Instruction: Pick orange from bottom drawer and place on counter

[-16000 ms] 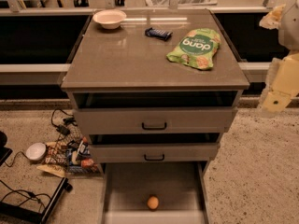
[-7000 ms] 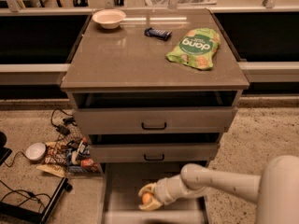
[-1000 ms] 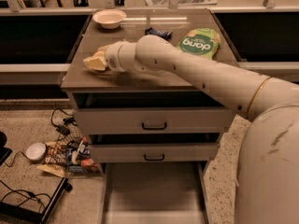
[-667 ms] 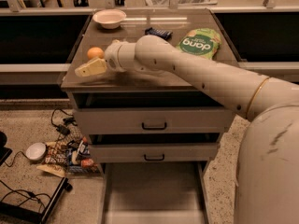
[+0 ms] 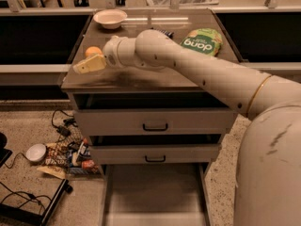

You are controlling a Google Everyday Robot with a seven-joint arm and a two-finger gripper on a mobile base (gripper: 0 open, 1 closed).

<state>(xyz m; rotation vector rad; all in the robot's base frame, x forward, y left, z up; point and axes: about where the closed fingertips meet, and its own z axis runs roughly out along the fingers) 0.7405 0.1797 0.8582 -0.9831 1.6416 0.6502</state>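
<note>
The orange [image 5: 93, 51] sits on the counter [image 5: 141, 79] near its left edge. My gripper [image 5: 88, 60] hovers at that edge, right beside the orange, with the jaws open; one pale finger [image 5: 88, 65] shows just in front of the fruit. The arm reaches in from the lower right across the counter. The bottom drawer [image 5: 155, 192] is pulled out, and its grey floor shows nothing on it.
A pale bowl [image 5: 110, 18] stands at the counter's back left. A green snack bag [image 5: 201, 40] lies at the back right, with a small dark item [image 5: 163, 32] beside it. The two upper drawers are slightly ajar. Cables and clutter [image 5: 66, 154] lie on the floor to the left.
A second ago the gripper was shut around the orange over the counter's left edge. The jaws have opened and the orange now rests free on the counter.
</note>
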